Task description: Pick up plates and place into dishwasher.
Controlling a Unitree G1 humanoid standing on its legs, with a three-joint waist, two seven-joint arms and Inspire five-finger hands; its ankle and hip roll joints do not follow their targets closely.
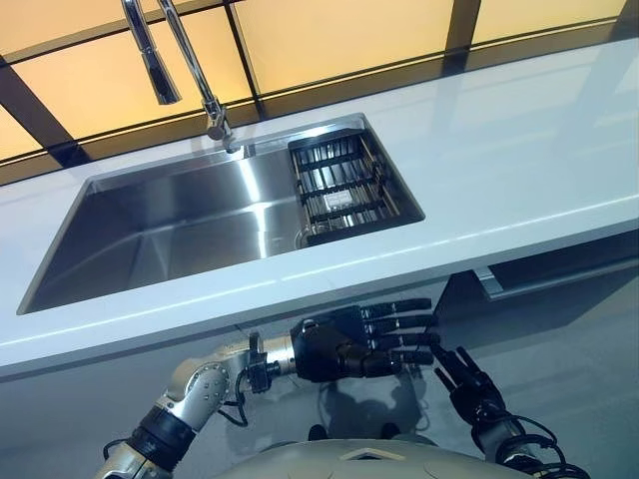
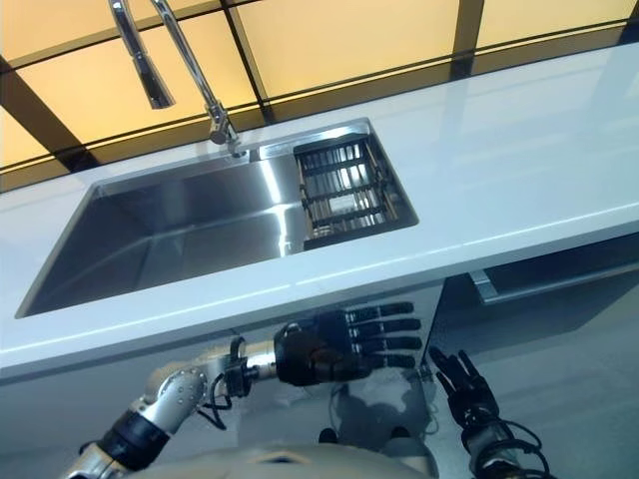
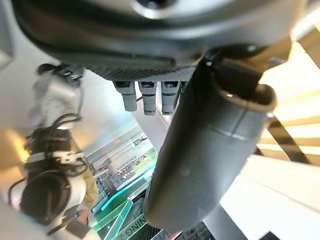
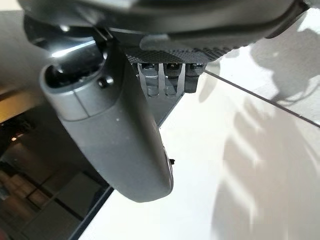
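My left hand (image 1: 344, 344) hangs below the white counter's front edge (image 1: 300, 289), fingers straight and pointing right, holding nothing. My right hand (image 1: 469, 384) is lower right, fingers straight and spread, pointing up toward the counter, also empty. In the left wrist view the left hand's thumb (image 3: 205, 150) and fingers (image 3: 145, 97) are extended with nothing between them. The right wrist view shows the right hand's thumb (image 4: 115, 135) and fingers (image 4: 167, 77) relaxed over a pale surface. A dark rack (image 1: 344, 185) sits in the sink's right end. I see no plate.
A steel sink (image 1: 180, 235) is set in the white counter, with a tall faucet (image 1: 195, 70) behind it. A dark opening with a grey handle bar (image 1: 529, 284) lies under the counter at right. Amber panels run along the back.
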